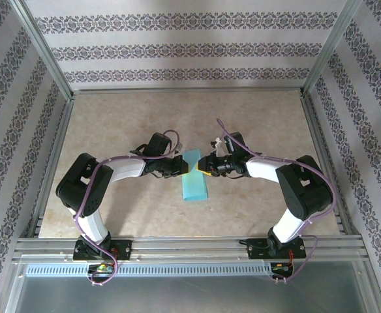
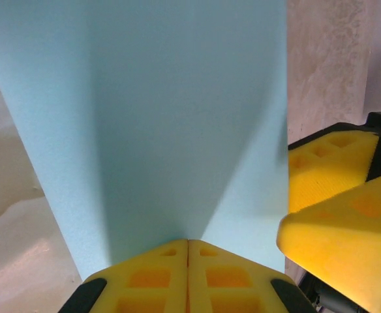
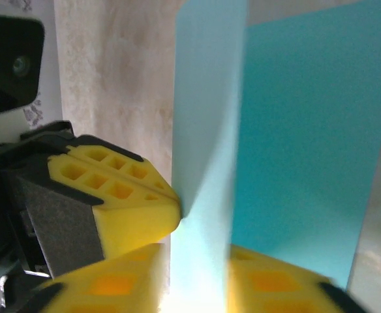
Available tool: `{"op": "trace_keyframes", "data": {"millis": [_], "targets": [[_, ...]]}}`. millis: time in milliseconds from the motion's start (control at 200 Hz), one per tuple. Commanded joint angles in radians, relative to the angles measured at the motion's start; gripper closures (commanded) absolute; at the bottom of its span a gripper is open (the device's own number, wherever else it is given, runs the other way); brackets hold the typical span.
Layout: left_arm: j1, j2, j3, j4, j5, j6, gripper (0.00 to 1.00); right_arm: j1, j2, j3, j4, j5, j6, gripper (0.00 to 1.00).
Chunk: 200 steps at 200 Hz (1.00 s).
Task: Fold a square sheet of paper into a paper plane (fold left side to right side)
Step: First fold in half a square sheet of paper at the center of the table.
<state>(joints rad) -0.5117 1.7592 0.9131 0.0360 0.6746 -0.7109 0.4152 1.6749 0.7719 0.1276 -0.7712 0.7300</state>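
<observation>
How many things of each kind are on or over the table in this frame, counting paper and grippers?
Cyan paper: 1, the square sheet of paper, partly folded
Grippers with yellow fingers: 2, the left gripper and the right gripper, both near the sheet's middle
Total: 3

Left arm [image 1: 109,179] and right arm [image 1: 272,171] are wearing white shells, black joints, purple cables [image 1: 328,189]; end effector fingers [image 2: 145,280] are showing yellow.
</observation>
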Motion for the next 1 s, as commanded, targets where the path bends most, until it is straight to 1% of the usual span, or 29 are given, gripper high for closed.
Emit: {"op": "trace_keyframes", "data": {"millis": [0, 60, 120, 185, 315, 380, 435, 605, 750, 994], "targets": [[-0.015, -0.015, 0.011, -0.029, -0.022, 0.012, 0.88, 0.009, 0.015, -0.001, -0.027, 0.022, -0.033, 0.85], [-0.015, -0.035, -0.001, -0.026, -0.029, 0.003, 0.85, 0.018, 0.023, 0.011, -0.06, 0.048, -0.054, 0.94], [-0.015, -0.065, -0.017, -0.029, -0.044, -0.002, 0.79, 0.03, 0.033, 0.027, -0.092, 0.079, -0.073, 1.0], [-0.016, -0.102, -0.032, -0.048, -0.066, -0.001, 0.75, 0.041, 0.043, 0.037, -0.114, 0.11, -0.085, 1.0], [-0.015, -0.186, -0.056, -0.124, -0.142, 0.01, 0.61, 0.051, 0.051, 0.045, -0.134, 0.169, -0.096, 1.0], [-0.015, -0.212, -0.06, -0.174, -0.174, 0.024, 0.58, 0.056, 0.051, 0.05, -0.152, 0.196, -0.107, 1.0], [-0.016, -0.219, -0.059, -0.206, -0.181, 0.033, 0.54, 0.059, 0.05, 0.052, -0.161, 0.214, -0.113, 1.0], [-0.027, -0.183, -0.059, -0.217, -0.176, 0.029, 0.49, 0.063, 0.042, 0.052, -0.169, 0.253, -0.125, 1.0], [-0.044, -0.145, -0.057, -0.167, -0.177, -0.004, 0.44, 0.065, 0.045, 0.06, -0.177, 0.264, -0.137, 1.0], [-0.063, -0.074, -0.023, -0.143, -0.182, -0.024, 0.42, 0.068, 0.052, 0.073, -0.186, 0.267, -0.152, 1.0]]}}
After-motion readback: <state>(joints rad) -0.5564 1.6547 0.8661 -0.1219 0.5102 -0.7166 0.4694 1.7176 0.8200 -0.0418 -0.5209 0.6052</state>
